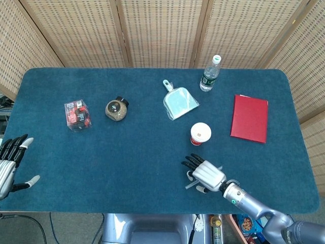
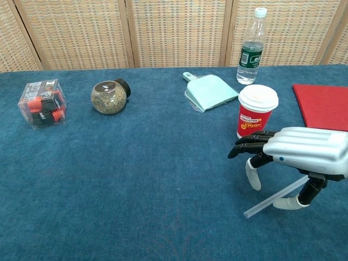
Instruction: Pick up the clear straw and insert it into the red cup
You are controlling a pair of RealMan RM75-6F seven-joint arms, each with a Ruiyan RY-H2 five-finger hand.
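The clear straw (image 1: 189, 186) lies slanted on the blue cloth near the table's front edge, its middle hidden in the head view by my right hand (image 1: 204, 174). In the chest view that hand (image 2: 296, 154) hovers over the straw (image 2: 263, 203) with fingers spread forward and the thumb down beside it, nothing gripped. The red cup (image 1: 200, 134) with its white lid stands upright just behind the hand (image 2: 255, 117). My left hand (image 1: 9, 166) hangs open at the table's left front corner, far from both.
Behind the cup are a pale green dustpan (image 1: 179, 101) and a water bottle (image 1: 208, 74). A red book (image 1: 249, 118) lies at the right. A round jar (image 1: 117, 109) and a clear box (image 1: 77, 115) sit at the left.
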